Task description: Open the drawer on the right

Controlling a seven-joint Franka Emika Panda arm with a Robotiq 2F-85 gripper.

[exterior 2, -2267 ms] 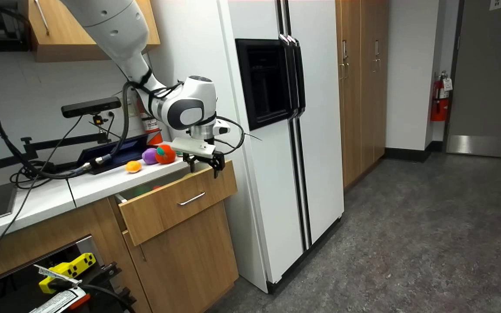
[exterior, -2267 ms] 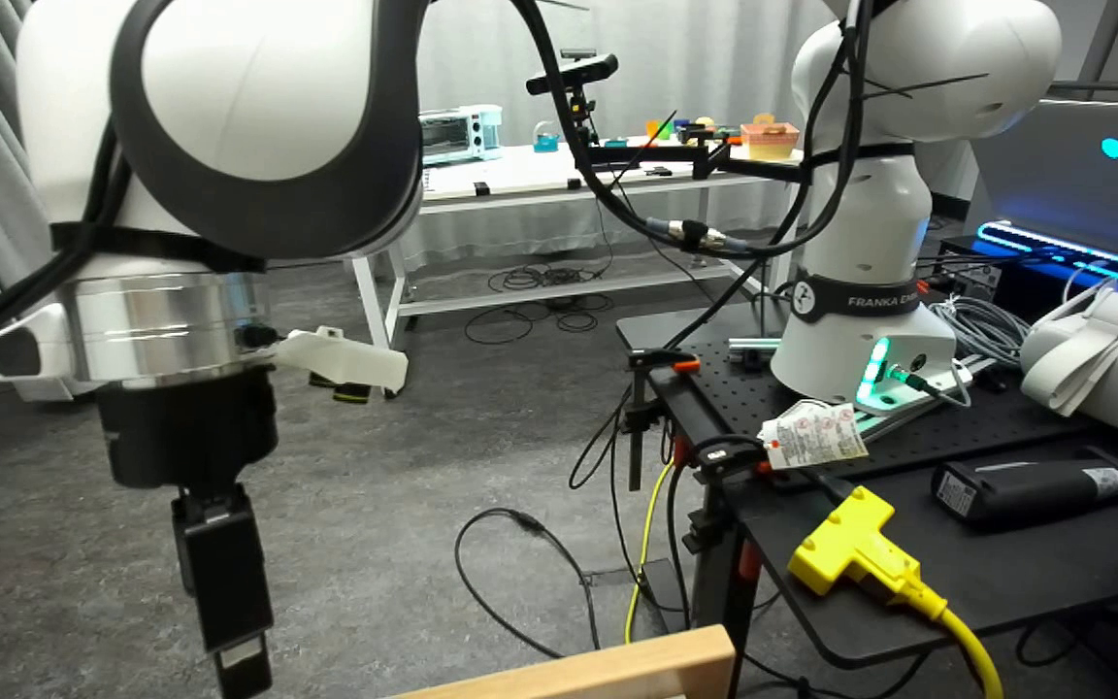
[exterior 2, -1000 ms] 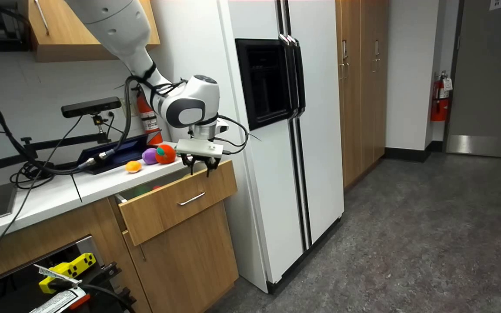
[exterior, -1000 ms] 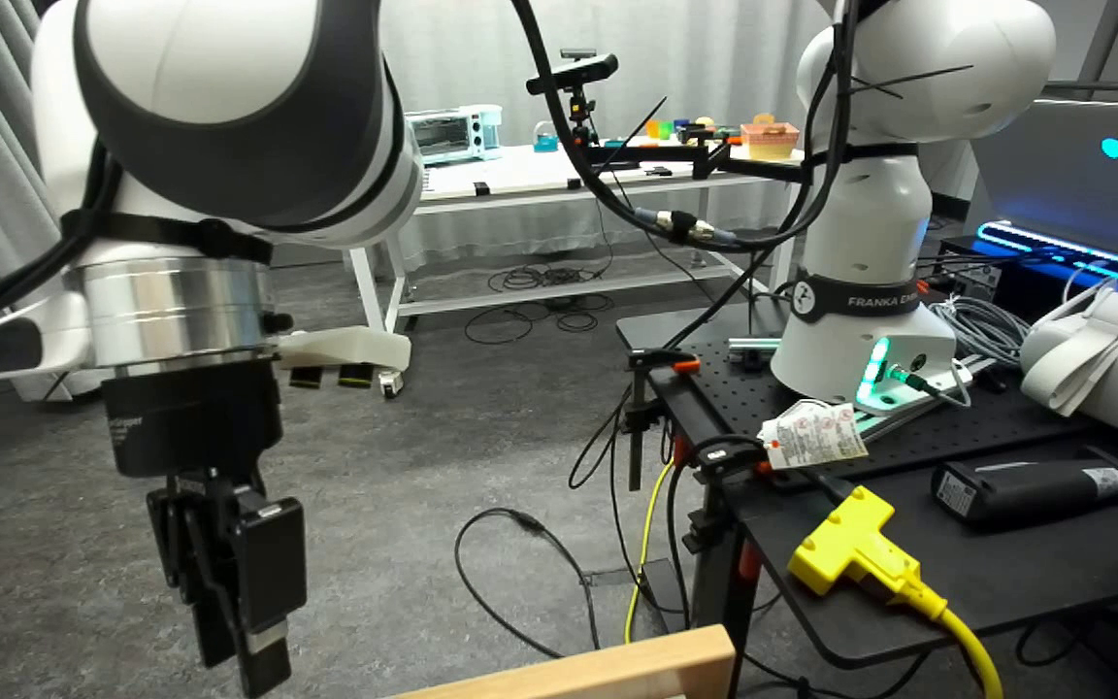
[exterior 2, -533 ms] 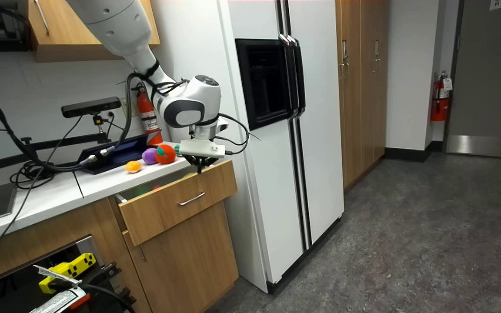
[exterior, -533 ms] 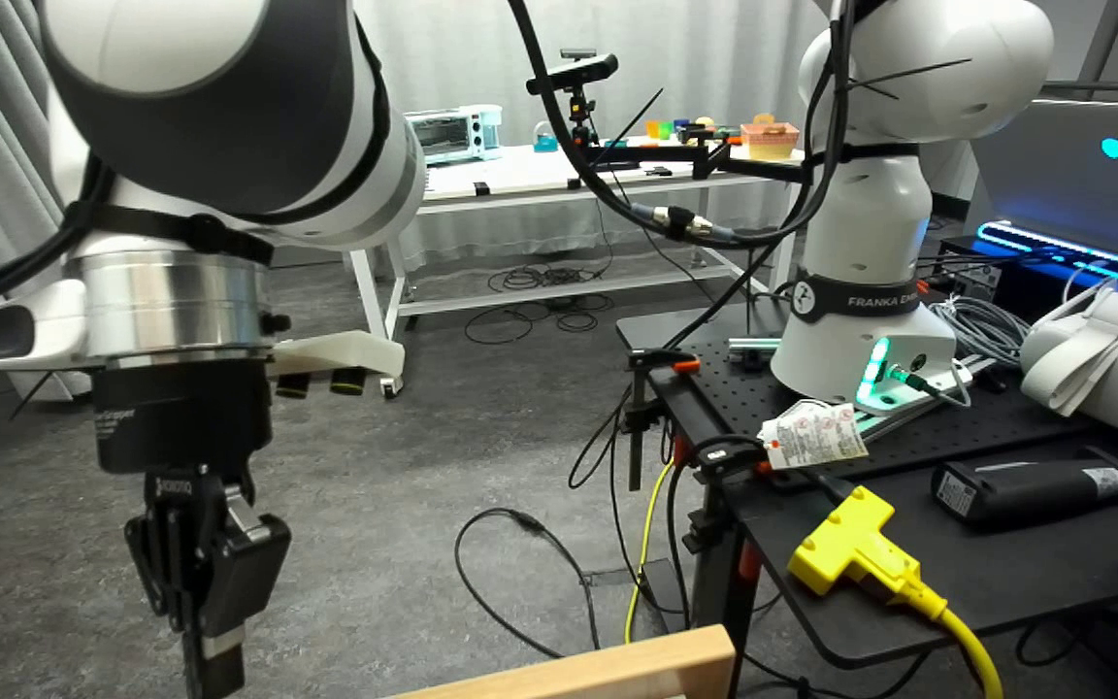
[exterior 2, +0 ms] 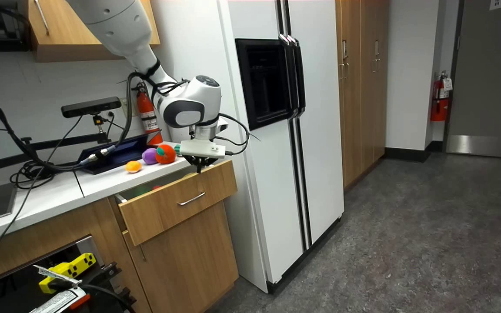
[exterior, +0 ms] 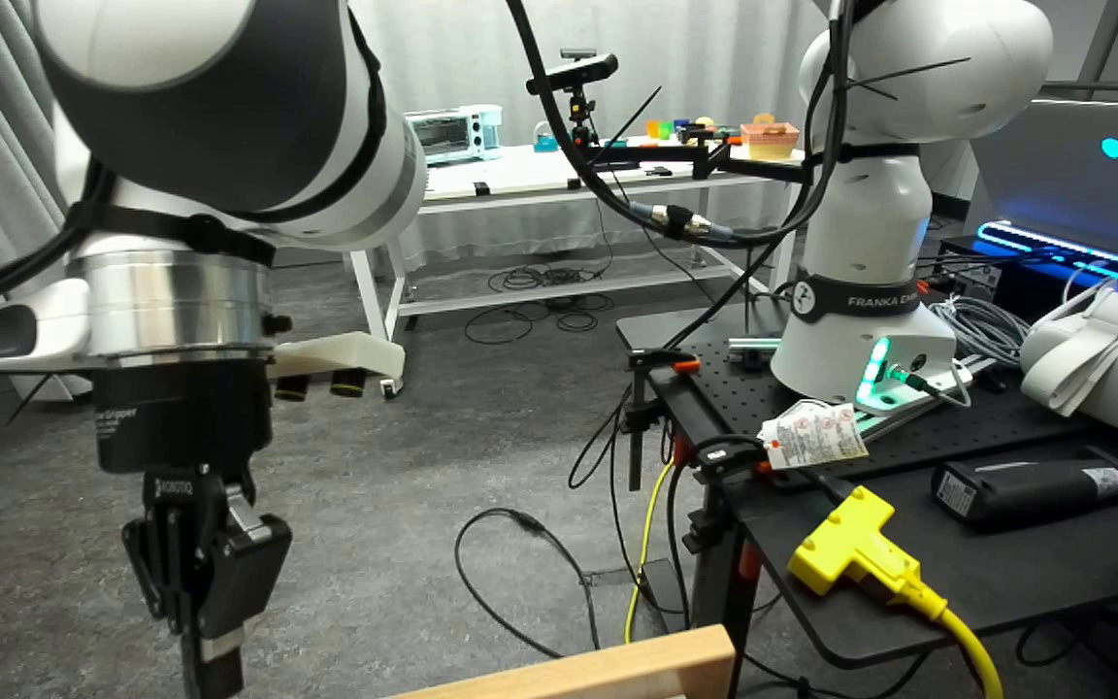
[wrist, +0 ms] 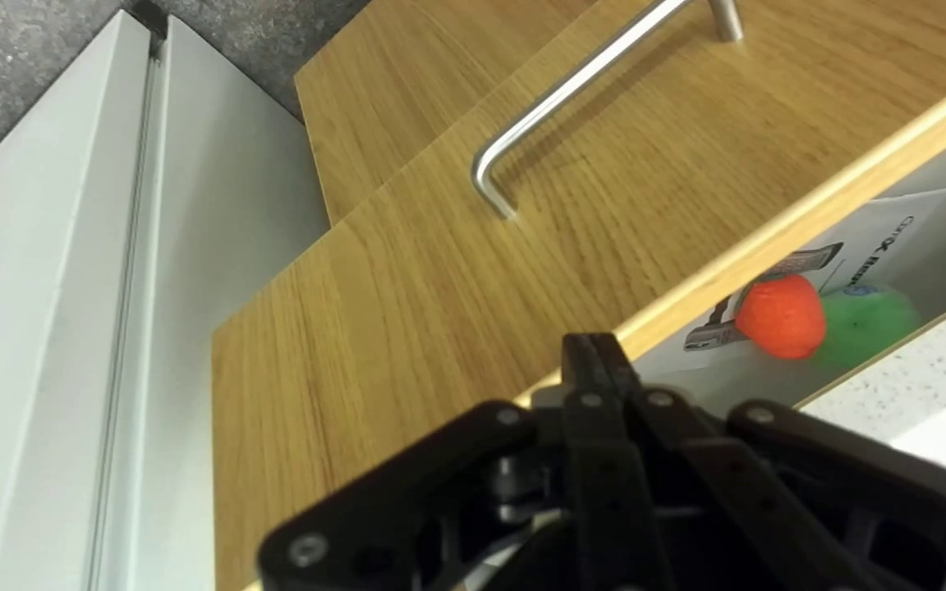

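The drawer (exterior 2: 176, 204), with a wooden front and a silver bar handle (wrist: 571, 94), is pulled part of the way out beneath the counter. In the wrist view its pale rim (wrist: 736, 254) runs diagonally, and the inside is whitish. My gripper (wrist: 592, 341) is shut, its fingertips together with nothing seen between them. It points down over the rim near the drawer's fridge-side end, away from the handle; whether the tips touch the rim I cannot tell. The gripper (exterior: 213, 680) also shows shut at the lower left in an exterior view, its tips near the bottom edge.
A red ball (wrist: 781, 316), a green ball (wrist: 867, 324) and printed paper lie in the drawer. On the counter (exterior 2: 98, 187) are an orange fruit (exterior 2: 133, 166), a purple item (exterior 2: 149, 155) and a red one (exterior 2: 165, 154). The white fridge (exterior 2: 250, 174) stands beside the drawer.
My gripper's fingers have come together from a spread stance. The arm has shifted slightly, then hardly moved in the last half second. The drawer stands where it was.
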